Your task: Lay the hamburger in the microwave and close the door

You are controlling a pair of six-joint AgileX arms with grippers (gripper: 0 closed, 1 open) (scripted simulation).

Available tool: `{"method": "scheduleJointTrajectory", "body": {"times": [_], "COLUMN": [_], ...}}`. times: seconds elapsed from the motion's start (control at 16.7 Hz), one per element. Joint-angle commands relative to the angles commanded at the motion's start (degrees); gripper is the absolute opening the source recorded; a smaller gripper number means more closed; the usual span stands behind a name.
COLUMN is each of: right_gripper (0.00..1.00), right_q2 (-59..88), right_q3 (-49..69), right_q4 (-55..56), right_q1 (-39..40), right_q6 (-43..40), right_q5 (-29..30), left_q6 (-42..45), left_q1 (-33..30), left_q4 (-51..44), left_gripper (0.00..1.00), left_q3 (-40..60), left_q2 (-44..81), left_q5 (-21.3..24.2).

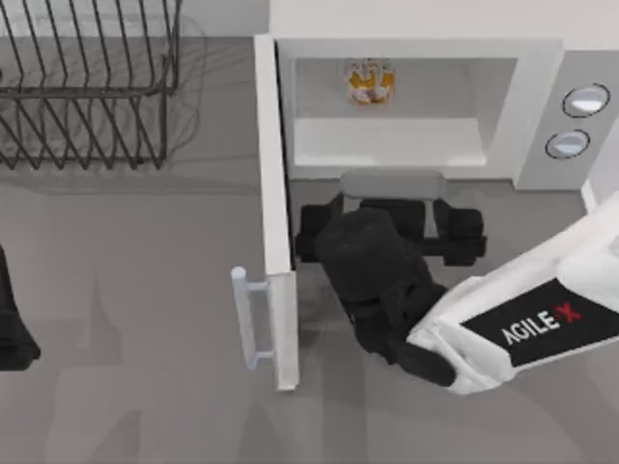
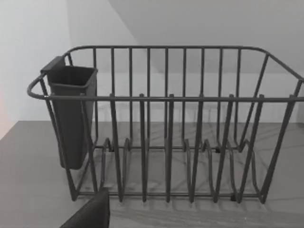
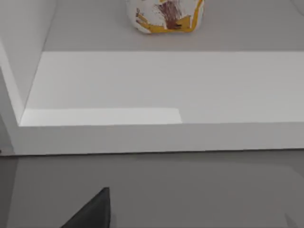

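**Burger in, door yet to swing**

The hamburger (image 1: 369, 80) sits deep in the microwave (image 1: 406, 106) cavity. My right gripper (image 1: 392, 232) hovers at the opening, and I cannot tell how its fingers stand. The door (image 1: 279, 222) juts open; I judge it light and stiff, best pushed near its handle (image 1: 247, 317). My left arm rests by the wire rack (image 2: 166, 123).

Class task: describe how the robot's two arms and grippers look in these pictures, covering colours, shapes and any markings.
The right arm has a smooth white casing with a black panel lettered AGILE-X, its X red. It ends in a bulky matte-black wrist and blocky black right gripper. The left arm, at the table's left edge, shows as a rounded black shape.
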Motion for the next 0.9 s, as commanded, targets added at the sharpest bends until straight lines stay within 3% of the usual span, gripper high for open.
{"method": "scheduleJointTrajectory", "body": {"times": [0.42, 0.9], "right_gripper": [1.0, 1.0], "right_q2": [-12.7, -14.8], "right_q3": [4.3, 4.6], "right_q4": [-18.1, -19.9], "right_q1": [0.0, -0.2], "right_q6": [-0.1, -0.2], "right_q5": [-0.2, -0.6], "left_q6": [0.0, 0.0], "left_q1": [0.0, 0.0], "left_q4": [0.0, 0.0], "left_gripper": [1.0, 1.0], "left_q3": [0.0, 0.0], "left_q2": [0.0, 0.0], "left_q5": [0.0, 0.0]}}
